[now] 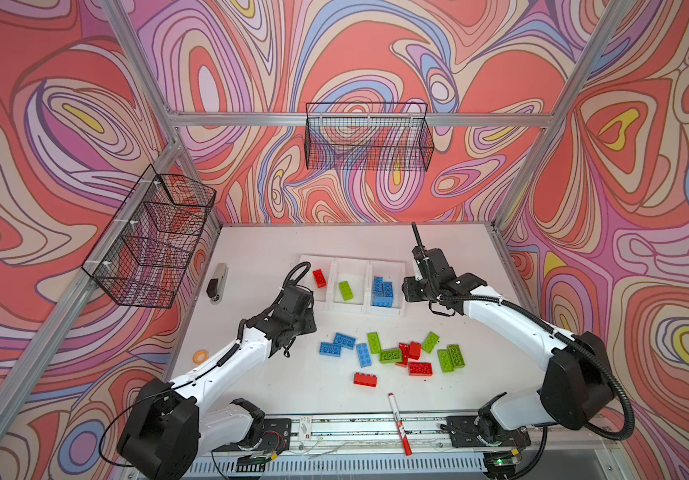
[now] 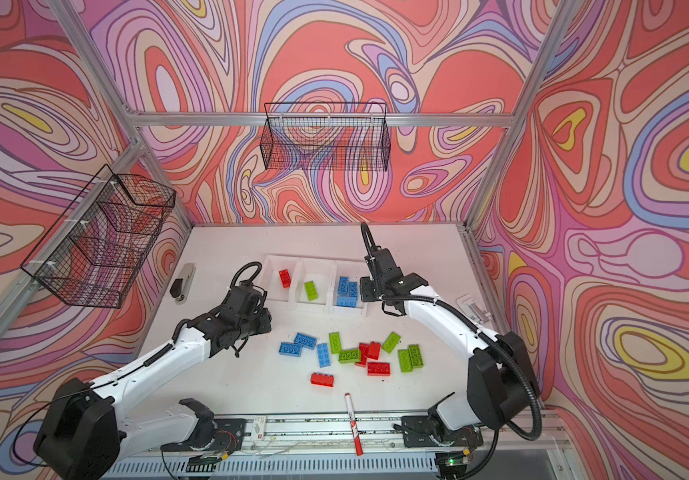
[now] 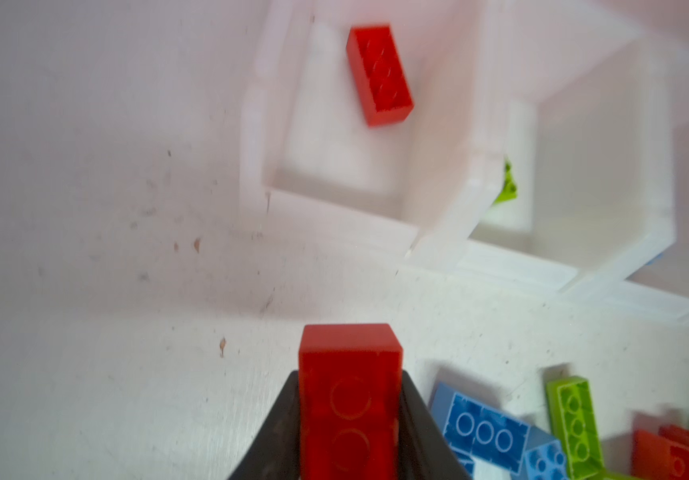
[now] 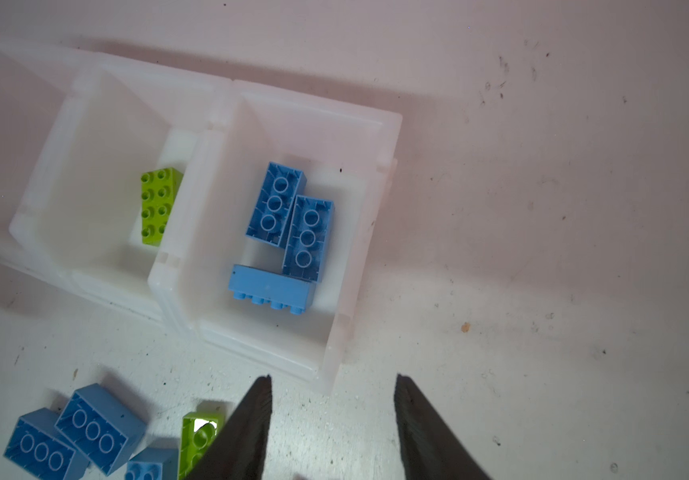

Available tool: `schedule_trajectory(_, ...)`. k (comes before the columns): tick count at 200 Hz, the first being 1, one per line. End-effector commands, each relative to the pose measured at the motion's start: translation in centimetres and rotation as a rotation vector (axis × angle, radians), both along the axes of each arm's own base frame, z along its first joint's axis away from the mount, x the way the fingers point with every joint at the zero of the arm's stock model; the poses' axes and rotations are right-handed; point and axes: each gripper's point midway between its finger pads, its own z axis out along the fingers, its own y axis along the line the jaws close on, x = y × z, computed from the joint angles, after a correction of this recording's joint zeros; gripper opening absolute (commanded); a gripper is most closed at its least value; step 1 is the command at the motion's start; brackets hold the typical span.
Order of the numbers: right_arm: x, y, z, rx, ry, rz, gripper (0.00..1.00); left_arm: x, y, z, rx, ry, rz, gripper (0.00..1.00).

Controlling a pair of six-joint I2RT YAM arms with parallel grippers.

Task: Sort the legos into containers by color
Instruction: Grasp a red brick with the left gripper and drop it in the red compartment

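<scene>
Three joined white containers stand mid-table. The left one holds a red lego, the middle a green one, the right three blue ones. Loose blue, green and red legos lie scattered in front of them. In the left wrist view my left gripper is shut on a red lego, above the table short of the left container. My right gripper is open and empty, just off the right container's near corner.
A red-and-white marker pen lies near the front rail. A stapler and an orange tape ring sit at the left. Black wire baskets hang on the back wall and the left wall.
</scene>
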Motion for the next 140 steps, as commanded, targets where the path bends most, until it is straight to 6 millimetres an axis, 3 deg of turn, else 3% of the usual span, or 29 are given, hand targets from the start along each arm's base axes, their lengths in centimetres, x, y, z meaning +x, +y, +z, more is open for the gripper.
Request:
schedule_trajectory(1,-1.7,1.3,-0.5,0.015,0.016,0.033,0.52,2.3,0.8,1.7,0.088,-0.047,-0.040,0.24)
schedule_trajectory(37,-4.2,4.6,-1.8,-0.002,0.037,0.093,0.52,7.9,-0.8,3.0,0.116,-0.099,-0.114,0.27)
schedule_trajectory(77,-6.8,7.1,-3.9,-0.003,0.084,0.136,0.54,13.4,-1.7,0.8,0.119,-0.095,-0.138,0.28)
schedule_trajectory(109,-8.2,8.2,-5.5,0.012,0.133,0.161,0.56,16.1,-2.5,-1.9,0.113,-0.056,-0.147,0.30)
schedule_trajectory(140,-8.8,8.6,-6.4,-0.015,0.150,0.171,0.56,17.1,-2.3,-3.6,0.097,-0.022,-0.115,0.35)
